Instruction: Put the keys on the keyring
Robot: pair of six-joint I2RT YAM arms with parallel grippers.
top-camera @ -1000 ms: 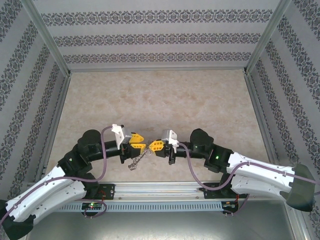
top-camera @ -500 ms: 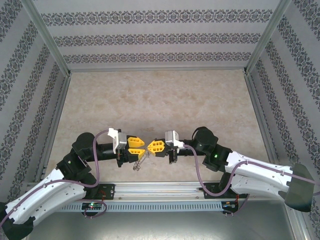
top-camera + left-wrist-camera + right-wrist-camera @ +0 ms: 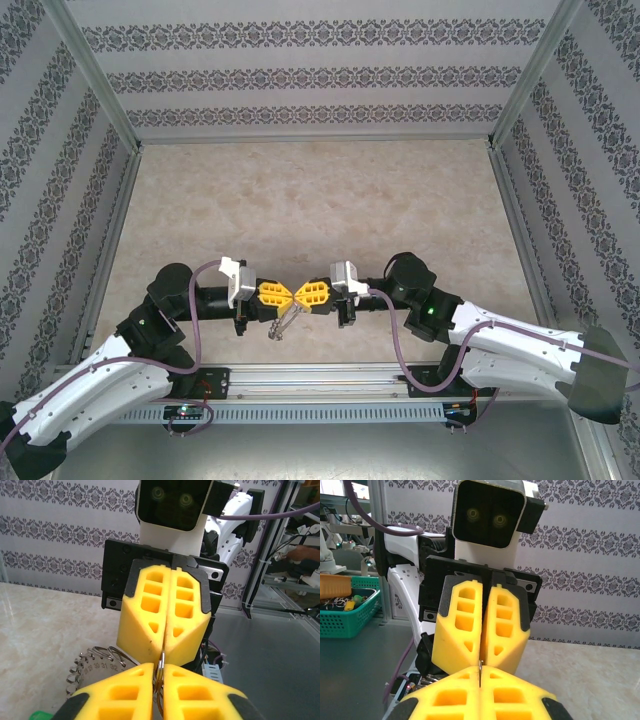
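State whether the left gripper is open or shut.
Shut: the left gripper has its yellow fingers together, pinching a thin wire loop of the keyring.

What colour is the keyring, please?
The keyring is grey metal, seen best in the left wrist view.

So the desk (image 3: 320, 200) is a beige marble-look slab. Grey damask striped wallpaper (image 3: 320, 75) boxes it in at 9, 12 and 3 o'clock, with aluminium posts (image 3: 95, 75) running down to the far corners. A slotted white cable duct (image 3: 330, 412) runs along at 6 o'clock. From the right wrist there's a teal mesh basket (image 3: 350, 620) at 9 o'clock, holding oddments I can't make out
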